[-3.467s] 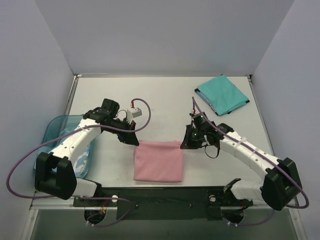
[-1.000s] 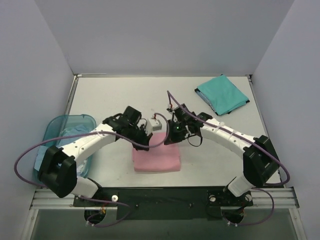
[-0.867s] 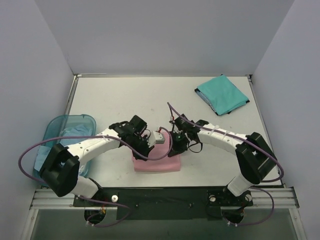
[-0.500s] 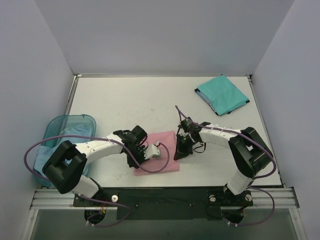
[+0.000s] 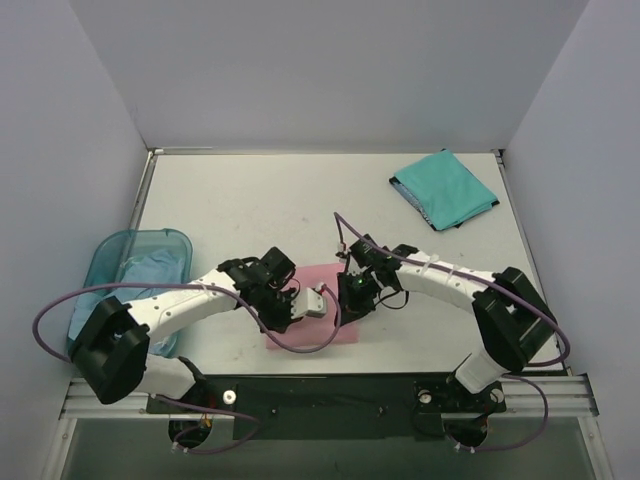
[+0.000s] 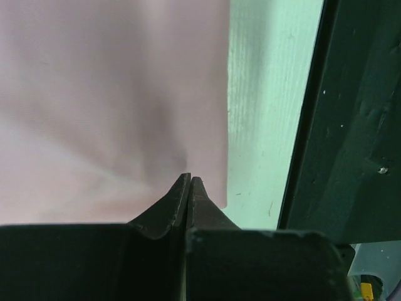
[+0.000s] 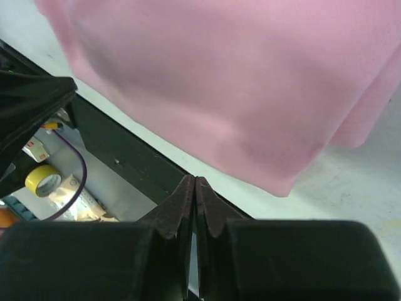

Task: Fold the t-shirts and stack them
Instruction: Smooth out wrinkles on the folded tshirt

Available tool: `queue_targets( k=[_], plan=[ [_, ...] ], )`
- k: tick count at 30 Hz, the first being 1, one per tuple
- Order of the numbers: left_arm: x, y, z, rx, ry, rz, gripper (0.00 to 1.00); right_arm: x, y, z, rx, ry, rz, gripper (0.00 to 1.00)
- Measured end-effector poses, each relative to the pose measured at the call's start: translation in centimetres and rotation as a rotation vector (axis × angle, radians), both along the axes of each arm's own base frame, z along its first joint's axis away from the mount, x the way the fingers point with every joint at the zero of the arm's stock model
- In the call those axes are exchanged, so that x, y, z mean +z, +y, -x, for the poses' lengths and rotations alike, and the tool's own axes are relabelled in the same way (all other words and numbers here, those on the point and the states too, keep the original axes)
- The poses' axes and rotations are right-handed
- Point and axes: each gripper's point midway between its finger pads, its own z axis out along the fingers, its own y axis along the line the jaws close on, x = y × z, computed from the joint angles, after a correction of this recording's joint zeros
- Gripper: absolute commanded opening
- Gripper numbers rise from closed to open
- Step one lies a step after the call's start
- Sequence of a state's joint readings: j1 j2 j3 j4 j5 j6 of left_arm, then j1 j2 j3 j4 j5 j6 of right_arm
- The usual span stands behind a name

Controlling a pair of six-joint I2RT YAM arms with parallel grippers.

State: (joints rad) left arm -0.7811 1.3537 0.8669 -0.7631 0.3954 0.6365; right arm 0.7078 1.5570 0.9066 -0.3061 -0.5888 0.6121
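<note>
The light pink t-shirt [image 5: 322, 275] lies folded near the table's front edge, partly under both grippers. My left gripper [image 5: 305, 315] is shut, with its tips low on the pink cloth [image 6: 113, 94] near its corner; nothing shows between the jaws [image 6: 189, 180]. My right gripper [image 5: 350, 298] is shut and empty [image 7: 195, 180] at the shirt's right side, with the pink cloth [image 7: 238, 81] just ahead of its tips. The teal green t-shirt [image 5: 443, 188] lies folded at the back right. The pale blue t-shirt [image 5: 150, 272] lies in the basket.
The translucent blue plastic basket [image 5: 108, 258] stands at the table's left edge. The black front rail [image 5: 330, 390] runs close below the pink shirt and also shows in the left wrist view [image 6: 357, 125]. Purple cables loop off both arms.
The pink shirt kept about the same size and folded shape. Both grippers came in from its sides and moved toward the front edge over it.
</note>
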Motion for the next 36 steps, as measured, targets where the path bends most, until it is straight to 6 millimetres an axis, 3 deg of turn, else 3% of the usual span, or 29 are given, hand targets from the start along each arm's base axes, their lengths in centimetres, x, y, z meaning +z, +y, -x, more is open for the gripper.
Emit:
queue_targets(
  k=[7,11,13,14,15,16,18,22,23,26,29,36],
  plan=[
    [-4.7,1.6,1.2,-0.025,0.039,-0.145,0.01,-5.5,-2.6,3.3,0.001,0.186,0.133,0.0],
    [-4.8,1.7,0.6,-0.02,0.014,-0.158,0.05,-5.2,-2.8,3.1,-0.01,0.187,0.135,0.0],
    [-4.2,1.8,0.4,-0.016,-0.001,-0.155,0.11,-4.5,-2.9,2.4,-0.011,0.154,0.15,0.13],
    [-3.6,1.6,0.1,-0.008,-0.01,-0.145,0.16,-4.0,-2.9,2.0,-0.014,0.136,0.155,0.26],
    [-2.8,1.4,-0.3,0.005,-0.019,-0.129,0.28,-3.4,-2.9,1.2,-0.024,0.1,0.159,0.33],
    [-1.8,1.0,-0.9,0.036,-0.025,-0.1,0.34,-2.5,-2.8,0.4,-0.037,0.064,0.156,0.47],
    [0.2,0.6,-3.0,0.134,-0.028,-0.029,0.41,-0.8,-3.0,-1.6,-0.077,-0.014,0.148,0.59],
    [3.5,3.1,-9.9,0.526,-0.006,0.091,0.52,0.8,-3.9,-5.8,-0.154,-0.125,0.167,0.66],
    [3.7,4.2,-11.2,0.626,0.013,0.107,0.58,0.6,-4.1,-6.6,-0.164,-0.133,0.182,0.66],
    [2.6,6.7,-13.1,0.852,0.124,0.123,0.61,-1.4,-4.2,-7.7,-0.174,-0.106,0.216,0.65],
    [0.5,7.8,-13.1,0.986,0.251,0.098,0.61,-4.3,-4.5,-7.9,-0.182,-0.051,0.242,0.64],
    [-2.9,6.0,-8.7,1.092,0.497,0.139,0.64,-4.3,-2.4,-8.2,-0.218,-0.006,0.076,0.63]
  ],
)
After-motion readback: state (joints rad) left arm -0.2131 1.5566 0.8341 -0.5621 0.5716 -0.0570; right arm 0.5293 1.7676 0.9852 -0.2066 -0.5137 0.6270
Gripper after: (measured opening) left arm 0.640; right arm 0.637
